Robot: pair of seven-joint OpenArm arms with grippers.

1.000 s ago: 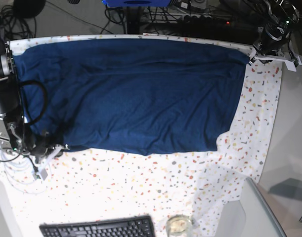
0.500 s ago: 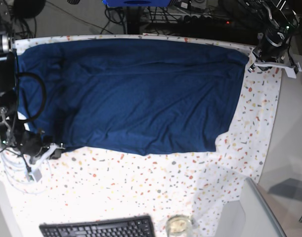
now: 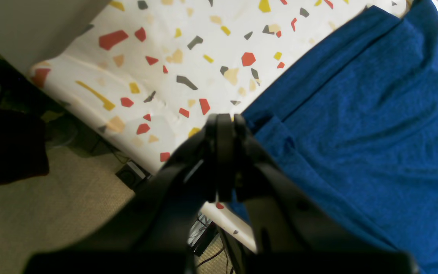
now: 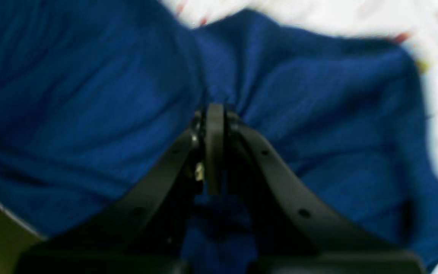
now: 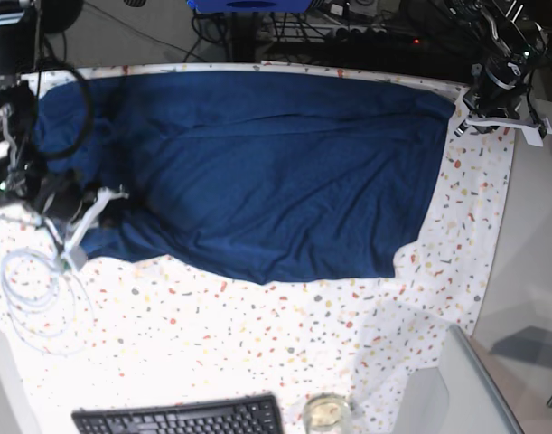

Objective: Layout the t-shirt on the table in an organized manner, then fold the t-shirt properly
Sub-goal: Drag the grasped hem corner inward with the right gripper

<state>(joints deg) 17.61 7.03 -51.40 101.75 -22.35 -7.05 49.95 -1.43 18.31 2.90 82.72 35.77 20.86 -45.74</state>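
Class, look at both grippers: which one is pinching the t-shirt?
The right gripper: it pinches a bunched fold of the t-shirt. The left gripper is shut at the shirt's edge, empty.

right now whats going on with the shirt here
A two-armed robot is laying out a navy t-shirt on the speckled table. The right gripper is shut, pinching a fold of fabric near one end of the shirt. The left gripper is shut too, at the shirt's corner by the far table edge; whether it holds fabric is unclear. The shirt lies spread but wrinkled, not yet folded.
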